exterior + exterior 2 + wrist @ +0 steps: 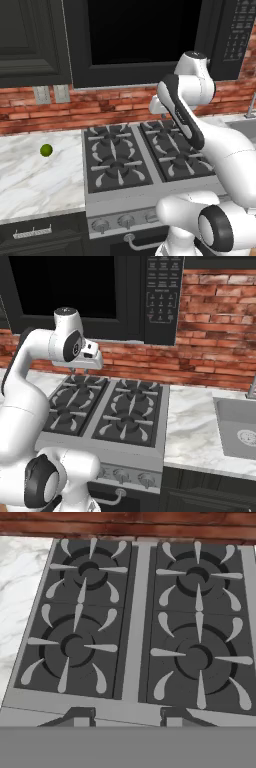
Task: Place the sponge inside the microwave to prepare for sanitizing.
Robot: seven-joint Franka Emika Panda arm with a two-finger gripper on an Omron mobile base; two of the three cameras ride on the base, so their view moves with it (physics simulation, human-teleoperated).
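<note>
The microwave [145,35] [75,286] hangs over the stove, a black box with a wide dark window and its door closed. Its keypad strip [239,35] [163,291] runs down the right side. My gripper [157,108] [86,370] [127,717] hovers over the rear of the stove, below the microwave, pointing down. Its two dark fingertips [80,716] stand apart in the hand view, with nothing between them. The sponge is out of view.
A four-burner stove [145,155] [110,411] [135,622] lies under the hand, with knobs along its front. A small green ball [46,150] rests on the marble counter [35,180] to the left. A sink [235,426] is set in the counter on the right, against a brick wall.
</note>
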